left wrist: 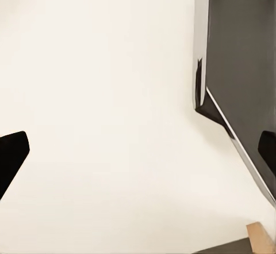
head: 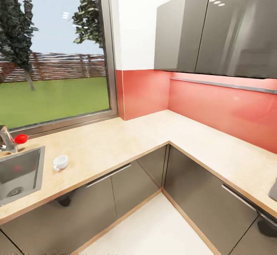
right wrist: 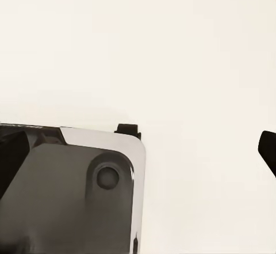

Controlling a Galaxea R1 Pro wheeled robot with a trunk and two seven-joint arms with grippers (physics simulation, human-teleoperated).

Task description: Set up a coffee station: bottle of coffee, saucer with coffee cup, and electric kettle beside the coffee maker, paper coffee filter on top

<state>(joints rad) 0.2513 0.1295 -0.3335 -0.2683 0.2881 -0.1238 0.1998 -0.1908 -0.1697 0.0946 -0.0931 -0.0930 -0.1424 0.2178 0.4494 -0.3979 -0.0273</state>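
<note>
A tiny white coffee cup (head: 60, 162) with a handle sits on the beige L-shaped countertop (head: 127, 135), just right of the sink. The coffee maker, bottle of coffee, shelf, paper filter, saucer and electric kettle are out of view. In the left wrist view my left gripper (left wrist: 140, 153) is open, its black fingertips (left wrist: 11, 156) wide apart over the pale floor with nothing between them. My right gripper (right wrist: 140, 153) is open too, above pale floor and a dark glossy part of my own base (right wrist: 75, 190).
A steel sink (head: 19, 174) is set into the counter at the left, with a tap and red knob (head: 20, 138) behind it. A large window, a red backsplash and dark wall cabinets (head: 215, 27) ring the corner. Dark base cabinets (head: 115, 193) stand below.
</note>
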